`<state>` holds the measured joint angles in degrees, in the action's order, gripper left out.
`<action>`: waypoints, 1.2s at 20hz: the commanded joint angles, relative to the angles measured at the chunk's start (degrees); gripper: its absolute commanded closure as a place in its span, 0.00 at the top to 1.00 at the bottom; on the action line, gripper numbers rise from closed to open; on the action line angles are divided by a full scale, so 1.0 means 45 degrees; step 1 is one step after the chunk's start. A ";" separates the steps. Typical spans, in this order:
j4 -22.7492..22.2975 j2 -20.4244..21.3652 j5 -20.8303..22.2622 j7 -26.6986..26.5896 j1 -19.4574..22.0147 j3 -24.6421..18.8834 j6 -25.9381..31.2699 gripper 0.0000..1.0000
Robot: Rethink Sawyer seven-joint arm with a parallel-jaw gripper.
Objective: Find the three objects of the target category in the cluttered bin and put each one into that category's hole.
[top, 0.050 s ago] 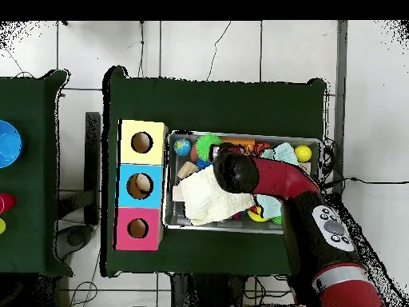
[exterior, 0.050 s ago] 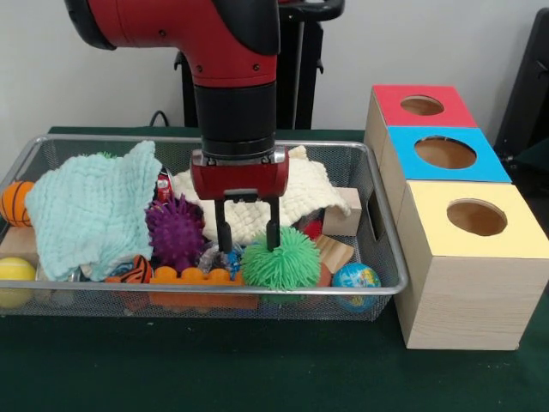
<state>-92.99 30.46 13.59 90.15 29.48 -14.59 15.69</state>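
- The wire bin holds a jumble pressed against its near wall: a yellow ball at one end, an orange studded block, a green shaggy ball and a small globe ball at the other. All lie low and loose, so anything beneath must be dug for.
- The gripper hangs just over the gap between the green shaggy ball and the purple spiky ball. Its two dark fingers stand apart with nothing between them, one tip brushing the green strands; I judge it is poised to probe or pick there.
- The target category is not shown, so the wanted three cannot be named. The soft balls look the likeliest set: fuzzy, round, easily squashed and apt to slip.
- Behind, a pale green cloth and a cream cloth drape over other things, hiding them.
- Beside the bin stand the yellow box, blue box and red box, each with a round hole on top, close for short drops.
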 commanded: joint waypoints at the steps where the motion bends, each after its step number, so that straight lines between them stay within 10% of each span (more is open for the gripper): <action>1: -0.0524 -0.1022 -0.0034 0.1751 0.0413 -0.0283 -0.0656 1.00; 24: -0.0918 -0.0648 -0.0043 0.1757 0.0611 -0.0303 -0.0480 1.00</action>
<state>-93.52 28.61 13.57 90.15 32.18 -14.60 14.74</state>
